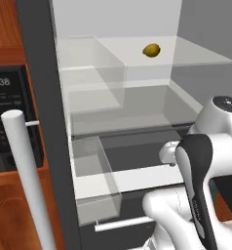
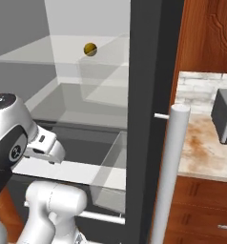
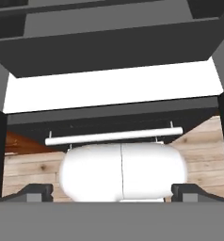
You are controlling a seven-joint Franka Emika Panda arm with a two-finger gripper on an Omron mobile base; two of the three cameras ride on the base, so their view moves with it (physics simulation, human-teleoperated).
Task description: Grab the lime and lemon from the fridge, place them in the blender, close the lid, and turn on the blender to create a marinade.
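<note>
Well above hand (image 3: 112, 192), lemon (image 1: 151, 50), shelved

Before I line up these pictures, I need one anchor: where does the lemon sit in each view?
Left base view: the lemon lies on the fridge's upper glass shelf, upper centre-right.
Right base view: the lemon is on that shelf, upper centre-left.
Hand view: I cannot find it here.
Shared landmark: the fridge's white door handle.

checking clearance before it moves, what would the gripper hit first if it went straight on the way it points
Probably the fridge's dark lower front, near the white bar handle, judging by the hand view. The open gripper holds nothing, and depth is unclear. The lemon sits well above that line.
</note>
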